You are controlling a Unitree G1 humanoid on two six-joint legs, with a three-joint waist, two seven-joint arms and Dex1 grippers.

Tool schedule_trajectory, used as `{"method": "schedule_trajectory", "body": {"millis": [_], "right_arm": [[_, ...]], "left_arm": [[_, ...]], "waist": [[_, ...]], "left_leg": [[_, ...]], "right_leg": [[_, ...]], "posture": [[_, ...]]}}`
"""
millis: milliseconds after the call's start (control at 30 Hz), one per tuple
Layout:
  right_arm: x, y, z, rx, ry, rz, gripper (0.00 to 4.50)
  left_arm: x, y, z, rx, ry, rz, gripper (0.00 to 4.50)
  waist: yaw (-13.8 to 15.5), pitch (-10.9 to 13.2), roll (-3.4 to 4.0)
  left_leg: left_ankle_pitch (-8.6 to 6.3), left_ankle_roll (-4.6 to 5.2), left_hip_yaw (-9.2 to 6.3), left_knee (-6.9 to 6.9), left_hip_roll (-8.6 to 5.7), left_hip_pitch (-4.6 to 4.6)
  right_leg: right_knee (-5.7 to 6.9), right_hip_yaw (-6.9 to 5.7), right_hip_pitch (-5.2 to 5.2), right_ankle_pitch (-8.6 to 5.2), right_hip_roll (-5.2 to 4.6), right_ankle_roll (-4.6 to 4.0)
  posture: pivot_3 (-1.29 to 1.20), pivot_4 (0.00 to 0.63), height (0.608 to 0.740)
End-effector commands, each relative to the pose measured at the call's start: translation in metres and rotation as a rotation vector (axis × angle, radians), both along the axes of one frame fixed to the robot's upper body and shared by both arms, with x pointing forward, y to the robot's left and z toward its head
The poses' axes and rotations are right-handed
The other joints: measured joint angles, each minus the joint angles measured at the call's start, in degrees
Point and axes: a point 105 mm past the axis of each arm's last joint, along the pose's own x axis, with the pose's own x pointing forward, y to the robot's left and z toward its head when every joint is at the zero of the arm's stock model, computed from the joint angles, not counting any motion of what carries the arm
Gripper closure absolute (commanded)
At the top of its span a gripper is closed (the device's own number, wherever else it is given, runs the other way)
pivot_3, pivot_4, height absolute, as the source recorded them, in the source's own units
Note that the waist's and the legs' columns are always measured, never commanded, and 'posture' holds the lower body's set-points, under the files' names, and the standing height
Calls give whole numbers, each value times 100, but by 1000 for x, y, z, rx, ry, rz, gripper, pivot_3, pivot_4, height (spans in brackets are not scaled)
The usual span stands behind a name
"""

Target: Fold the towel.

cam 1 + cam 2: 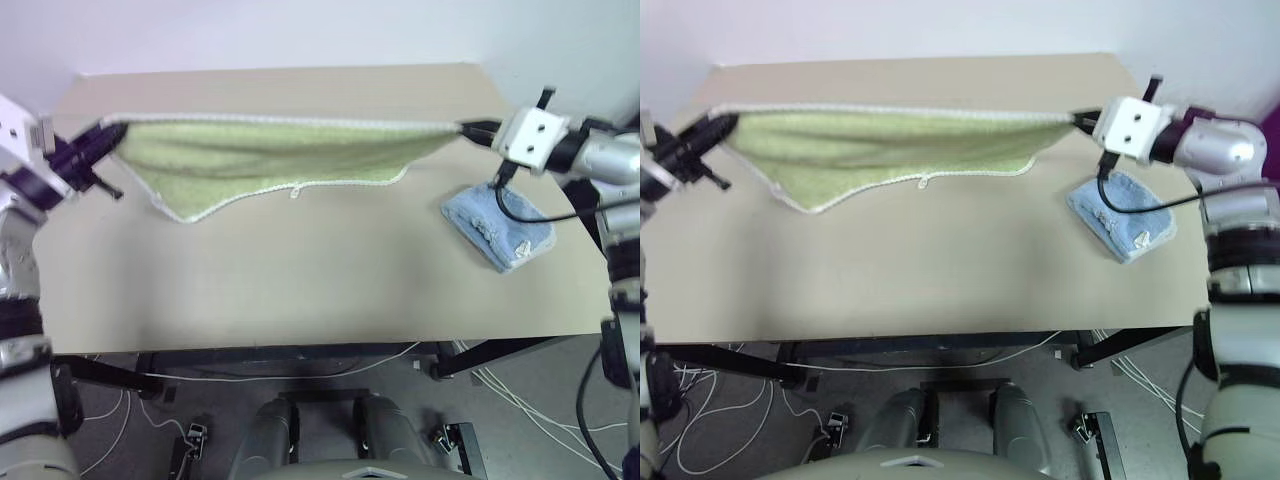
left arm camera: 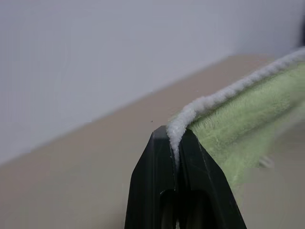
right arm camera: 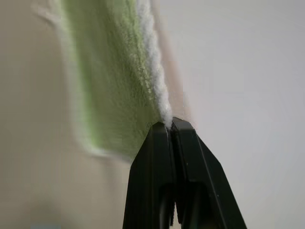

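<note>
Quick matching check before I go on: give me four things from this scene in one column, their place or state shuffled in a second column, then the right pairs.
Column one:
1. towel
2. blue towel
3. left gripper
4. right gripper

Column two:
A. lying folded on the table
B. shut on the green cloth's left corner
C. stretched between both arms, sagging in the middle
D. shut on the green cloth's right corner

Pairs: 1-C, 2-A, 3-B, 4-D

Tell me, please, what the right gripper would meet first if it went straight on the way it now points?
The right gripper, shut on the towel, points along its taut top edge toward the left gripper. It would only bunch towel, then probably meet that gripper; depth is uncertain.
</note>
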Motion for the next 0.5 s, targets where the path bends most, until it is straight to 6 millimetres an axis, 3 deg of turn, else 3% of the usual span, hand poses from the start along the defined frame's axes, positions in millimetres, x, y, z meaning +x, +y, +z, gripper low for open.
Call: {"method": "schedule_trajectory", "body": {"millis": [33, 300, 500], "right_arm": [[-37, 6, 6, 58, 103, 89, 4467], [-94, 10, -40, 46, 494, 159, 4467], [-104, 10, -49, 29, 595, 158, 4467]], "left_arm": [[-35, -2, -6, -1, 96, -101, 4500], [-81, -11, -65, 12, 426, -194, 4500], [-95, -10, -86, 26, 538, -190, 4500]], "waist": [[7, 0, 0], [125, 0, 1], [167, 0, 0]], "left_leg": [[0, 0, -1, 0, 0, -1], [-4, 4, -5, 0, 3, 19], [-5, 4, -4, 0, 3, 22]], "right_leg": [[-1, 0, -2, 0, -1, 0], [-15, 4, 20, -2, -14, -3], [-20, 4, 25, -2, -19, -4]], "posture": [[0, 150, 740], [0, 150, 740], [0, 150, 740]]}}
